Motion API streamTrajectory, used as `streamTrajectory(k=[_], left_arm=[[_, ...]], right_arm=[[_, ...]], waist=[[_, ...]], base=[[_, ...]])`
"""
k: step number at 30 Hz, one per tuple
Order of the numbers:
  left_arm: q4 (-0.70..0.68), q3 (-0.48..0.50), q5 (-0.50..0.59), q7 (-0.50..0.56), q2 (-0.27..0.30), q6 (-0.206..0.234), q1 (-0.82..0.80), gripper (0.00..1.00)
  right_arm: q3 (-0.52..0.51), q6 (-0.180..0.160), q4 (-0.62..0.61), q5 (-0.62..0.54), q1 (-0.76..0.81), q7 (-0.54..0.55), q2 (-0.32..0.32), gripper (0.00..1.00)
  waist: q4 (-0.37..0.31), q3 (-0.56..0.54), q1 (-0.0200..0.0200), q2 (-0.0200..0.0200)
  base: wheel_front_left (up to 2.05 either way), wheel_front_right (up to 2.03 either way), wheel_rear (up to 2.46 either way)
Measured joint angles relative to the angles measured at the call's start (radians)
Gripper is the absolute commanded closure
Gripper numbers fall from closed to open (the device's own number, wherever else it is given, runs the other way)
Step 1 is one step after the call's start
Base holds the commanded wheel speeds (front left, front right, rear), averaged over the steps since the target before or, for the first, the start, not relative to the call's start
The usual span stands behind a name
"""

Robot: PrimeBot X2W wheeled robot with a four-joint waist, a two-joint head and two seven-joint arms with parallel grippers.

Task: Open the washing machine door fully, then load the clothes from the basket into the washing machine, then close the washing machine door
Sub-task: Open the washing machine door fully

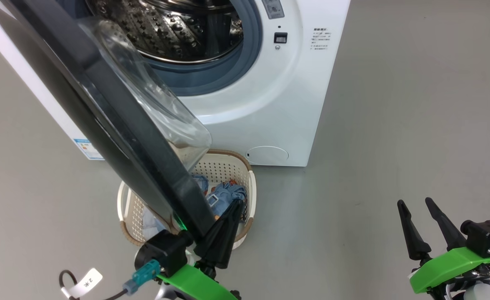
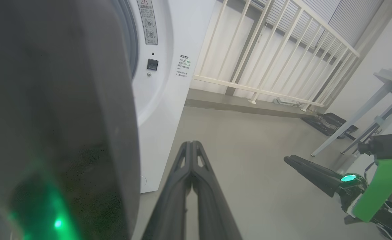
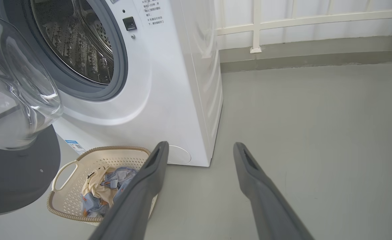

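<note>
You have the washing machine (image 1: 270,104), a white box, standing on the grey floor with its dimpled steel drum (image 1: 178,29) in plain sight. Its door (image 1: 111,125), black-rimmed with a bulging glass bowl (image 1: 157,104), stands open and reaches out over the basket (image 1: 224,164). That cream perforated basket sits just in front of the machine, holding crumpled blue and cream clothes (image 1: 228,193).

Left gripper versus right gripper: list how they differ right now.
The left gripper is shut, fingers pressed together; the right gripper is open, fingers apart. The left gripper sits beside the black rim of the washing machine door, near the basket; the right gripper hangs over bare floor. Both have long dark fingers, green mounts, and hold nothing.
</note>
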Motion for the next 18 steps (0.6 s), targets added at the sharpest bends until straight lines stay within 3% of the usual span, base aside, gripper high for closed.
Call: streamTrajectory(k=[18], left_arm=[[0.006,-0.014,-0.007,-0.02,-0.009,0.036,0.007,1.0]], right_arm=[[0.005,0.0,-0.003,0.0,0.0,0.0,-0.006,0.0]], waist=[[0.04,-0.005,0.0,0.0]], base=[[0.0,0.0,0.0]])
